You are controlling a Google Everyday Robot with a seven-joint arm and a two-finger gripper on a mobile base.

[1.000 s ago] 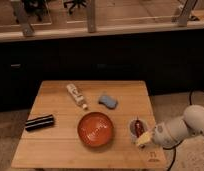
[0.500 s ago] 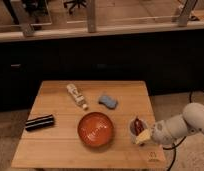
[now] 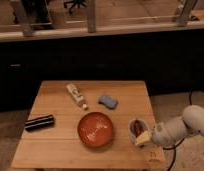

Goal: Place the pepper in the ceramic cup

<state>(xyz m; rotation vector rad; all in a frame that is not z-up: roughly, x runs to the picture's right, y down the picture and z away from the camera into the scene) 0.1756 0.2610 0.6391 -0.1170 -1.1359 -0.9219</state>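
Note:
The small white ceramic cup [image 3: 137, 128] stands near the right edge of the wooden table [image 3: 55, 150]. The dark red pepper [image 3: 139, 126] shows inside the cup's mouth, lying against its rim. My gripper [image 3: 142, 140], with its pale yellowish tip, is right at the cup's front right side and touches or nearly touches its rim. The white arm reaches in from the lower right.
A large orange-red bowl [image 3: 95, 129] sits just left of the cup. A blue sponge [image 3: 108, 101] and a white bottle [image 3: 76, 95] lie further back. A black oblong object [image 3: 39, 122] lies at the left. The table's right edge is close to the cup.
The arm has drifted very slightly to the left. The pepper has shifted slightly down into the cup, and the cup stays where it was.

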